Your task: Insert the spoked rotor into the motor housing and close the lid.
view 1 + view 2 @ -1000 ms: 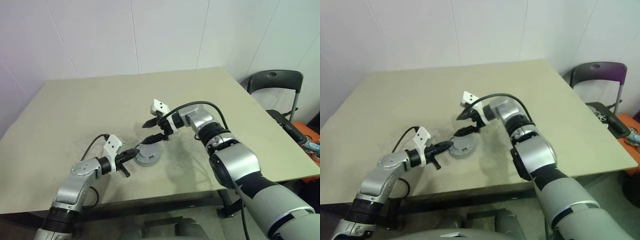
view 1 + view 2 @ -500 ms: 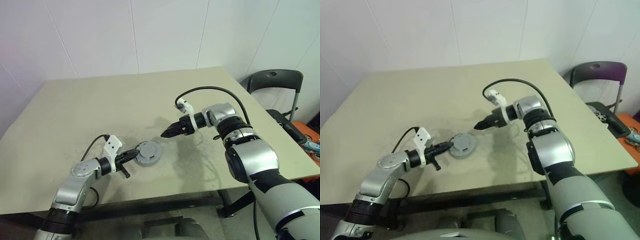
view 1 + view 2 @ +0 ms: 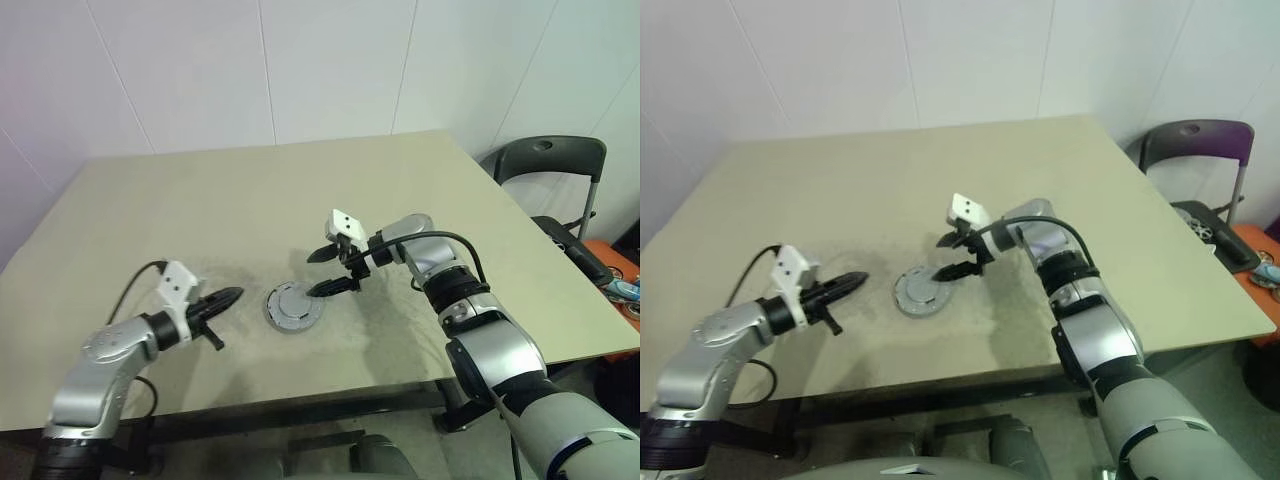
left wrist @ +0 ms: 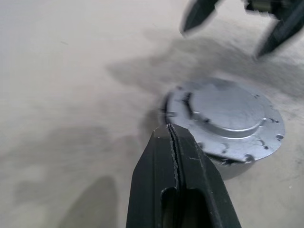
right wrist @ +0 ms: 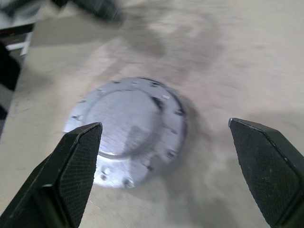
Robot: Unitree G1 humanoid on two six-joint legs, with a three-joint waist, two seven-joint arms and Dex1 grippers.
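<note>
The lid (image 3: 294,303) sits closed on the motor housing (image 4: 237,167) near the front middle of the table (image 3: 200,210), with nothing holding it. The left gripper (image 3: 228,297) hangs just left of the assembly, clear of it, its fingers pressed together and empty. The right gripper (image 3: 329,272) hovers just right of and above the lid, its two fingers spread wide, gripping nothing

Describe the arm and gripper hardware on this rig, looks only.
Both arms are silver-grey metal segments with black joint bands. Each wrist carries a small white camera block fed by a looping black cable. Left gripper and right gripper have two tapered black fingers with cross-hatched textured pads.
</note>
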